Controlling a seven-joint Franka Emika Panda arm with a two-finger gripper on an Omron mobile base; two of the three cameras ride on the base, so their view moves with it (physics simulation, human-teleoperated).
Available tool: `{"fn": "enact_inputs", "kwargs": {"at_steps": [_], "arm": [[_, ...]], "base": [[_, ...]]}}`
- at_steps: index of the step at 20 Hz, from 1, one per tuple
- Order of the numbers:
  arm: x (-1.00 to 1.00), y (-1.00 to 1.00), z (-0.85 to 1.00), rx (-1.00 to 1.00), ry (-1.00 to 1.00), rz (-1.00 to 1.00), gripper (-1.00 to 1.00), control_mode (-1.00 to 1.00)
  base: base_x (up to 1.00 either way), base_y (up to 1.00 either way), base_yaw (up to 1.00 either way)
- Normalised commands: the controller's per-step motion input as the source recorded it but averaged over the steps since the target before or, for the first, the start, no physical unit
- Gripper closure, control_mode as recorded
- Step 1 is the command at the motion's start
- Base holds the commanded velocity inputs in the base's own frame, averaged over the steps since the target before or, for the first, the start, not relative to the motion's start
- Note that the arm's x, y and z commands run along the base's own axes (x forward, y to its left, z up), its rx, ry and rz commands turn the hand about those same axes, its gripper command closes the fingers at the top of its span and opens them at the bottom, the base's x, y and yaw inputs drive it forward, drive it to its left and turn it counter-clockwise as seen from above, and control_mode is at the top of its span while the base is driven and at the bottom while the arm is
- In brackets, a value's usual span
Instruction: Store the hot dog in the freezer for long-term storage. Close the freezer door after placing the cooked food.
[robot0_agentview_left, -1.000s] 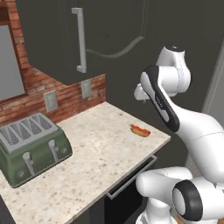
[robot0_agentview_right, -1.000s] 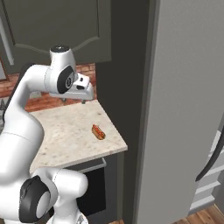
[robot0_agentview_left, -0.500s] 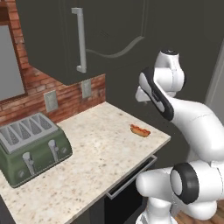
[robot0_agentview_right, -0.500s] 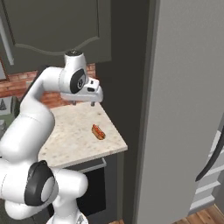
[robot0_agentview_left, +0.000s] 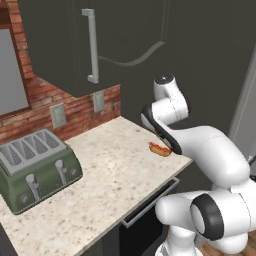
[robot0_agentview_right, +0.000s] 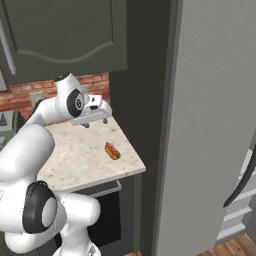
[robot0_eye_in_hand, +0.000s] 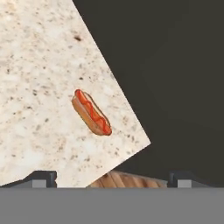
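No writing or label can be read on anything here. The white arm bends up from its base and reaches over the right end of the tabletop (robot0_agentview_left: 100, 175), its hand held level above the stone with the pincer (robot0_agentview_right: 96, 121) pointing down, jaws spread wide and holding nothing; in the hand view the two dark fingertips (robot0_eye_in_hand: 43, 177) stand far apart at the bottom edge. The hot dog (robot0_agentview_left: 159, 148) lies flat on the speckled tabletop near its front right corner, below the pincer and slightly forward of it, apart from the fingers; its red sausage shows along the top of the tan bun, which lies slantwise to the edge. A green four-slot toaster (robot0_agentview_left: 35, 167) sits well apart at the left end, its slots showing nothing inside as far as I can tell. Behind it runs a brick wall (robot0_agentview_left: 47, 97) with two pale outlets (robot0_agentview_left: 58, 115), and dark cabinets (robot0_agentview_left: 70, 40) with a grey bar handle (robot0_agentview_left: 91, 45) hang above. To the right rises the tall grey freezer door (robot0_agentview_right: 215, 125), with white shelf edges just visible past its right side
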Motion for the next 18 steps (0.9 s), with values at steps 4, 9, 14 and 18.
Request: {"fn": "enact_inputs", "kwargs": {"at_steps": [4, 9, 14, 18], "arm": [[0.07, -0.08, -0.31, 0.00, 0.05, 0.07, -1.00, -1.00], [0.03, 0.00, -0.43, 0.00, 0.03, 0.14, -1.00, -1.00], [0.00, 0.00, -0.37, -0.02, 0.17, 0.15, -1.00, -1.00], [0.13, -0.12, -0.48, 0.00, 0.07, 0.12, -1.00, -1.00]], "base": [[0.00, 0.00, 0.00], [0.00, 0.00, 0.00], [0.00, 0.00, 0.00], [0.00, 0.00, 0.00]]}}
